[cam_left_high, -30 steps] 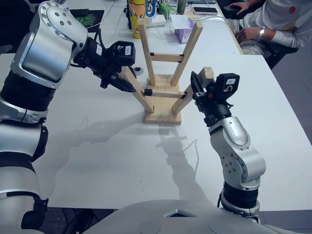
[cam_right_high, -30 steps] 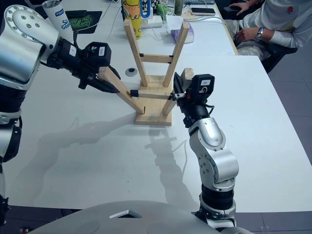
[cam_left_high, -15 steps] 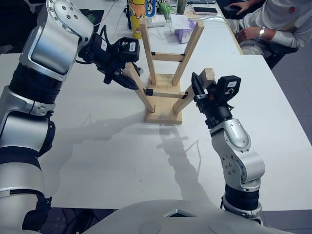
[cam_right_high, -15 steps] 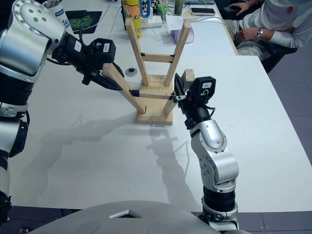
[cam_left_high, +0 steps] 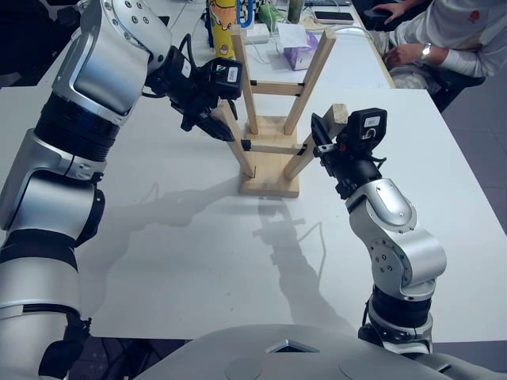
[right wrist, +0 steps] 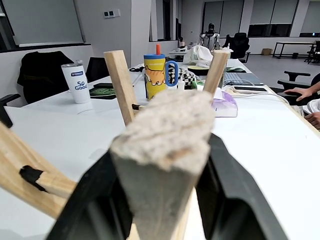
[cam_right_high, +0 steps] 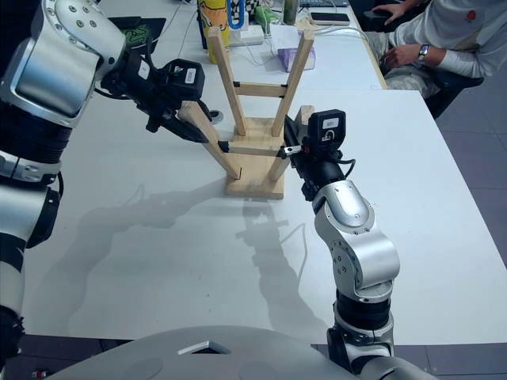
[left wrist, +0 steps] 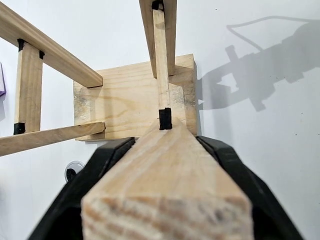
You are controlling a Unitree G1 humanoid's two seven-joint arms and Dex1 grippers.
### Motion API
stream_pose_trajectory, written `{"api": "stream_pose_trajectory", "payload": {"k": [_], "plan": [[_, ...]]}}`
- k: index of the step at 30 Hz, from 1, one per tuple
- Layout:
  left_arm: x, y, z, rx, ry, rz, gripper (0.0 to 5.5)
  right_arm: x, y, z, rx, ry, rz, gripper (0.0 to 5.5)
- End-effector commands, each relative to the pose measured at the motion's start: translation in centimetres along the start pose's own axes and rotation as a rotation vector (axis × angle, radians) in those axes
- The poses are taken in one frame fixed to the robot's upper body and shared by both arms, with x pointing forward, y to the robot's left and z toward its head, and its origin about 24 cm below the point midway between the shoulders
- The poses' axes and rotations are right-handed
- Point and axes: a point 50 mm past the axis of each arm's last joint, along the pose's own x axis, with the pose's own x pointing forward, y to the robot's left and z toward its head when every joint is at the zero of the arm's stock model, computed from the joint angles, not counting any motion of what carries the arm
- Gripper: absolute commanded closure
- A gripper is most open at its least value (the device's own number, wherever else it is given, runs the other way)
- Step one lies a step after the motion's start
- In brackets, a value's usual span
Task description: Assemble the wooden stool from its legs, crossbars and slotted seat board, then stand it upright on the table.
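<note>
Currently the wooden stool [cam_left_high: 273, 131] sits upside down at upper centre of the head view, with its slotted seat board [cam_left_high: 269, 184] flat on the white table [cam_left_high: 158, 261], four legs up and crossbars [cam_left_high: 277, 88] fitted. The left gripper [cam_left_high: 214, 119] is clamped on the near-left leg [cam_left_high: 240, 150]. The right gripper [cam_left_high: 323, 144] is clamped on the near-right leg [cam_left_high: 301, 162].

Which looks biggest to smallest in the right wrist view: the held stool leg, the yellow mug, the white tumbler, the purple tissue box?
1. Held stool leg, largest, being nearest the camera.
2. Yellow mug.
3. White tumbler.
4. Purple tissue box, smallest.
</note>
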Motion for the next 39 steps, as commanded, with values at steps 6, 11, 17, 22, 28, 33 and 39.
{"api": "stream_pose_trajectory", "payload": {"k": [6,11,17,22,28,33,39], "plan": [[4.8,-3.6,1.8,0.107,-0.088,-0.130,3.49,0.2,3.9,-1.0,0.071,0.094,0.310,4.14],[4.0,-2.3,2.7,0.052,-0.160,0.004,3.49,0.4,3.6,-1.4,0.074,0.125,0.298,4.14],[2.8,-0.7,3.0,0.019,-0.241,0.155,2.55,0.6,3.2,-1.6,0.073,0.135,0.287,4.14],[1.9,-0.7,3.2,0.014,-0.295,0.178,1.88,0.7,2.8,-1.7,0.081,0.140,0.263,4.14],[0.4,-0.2,3.0,-0.037,-0.358,0.261,1.05,0.9,2.4,-1.9,0.083,0.149,0.245,4.15],[-1.1,-0.2,3.4,-0.123,-0.521,0.319,0.28,1.1,2.1,-2.0,0.080,0.156,0.241,4.17],[-2.8,-0.5,2.9,-0.253,-0.692,0.437,0.10,1.3,1.8,-2.0,0.059,0.173,0.253,4.40]]}}
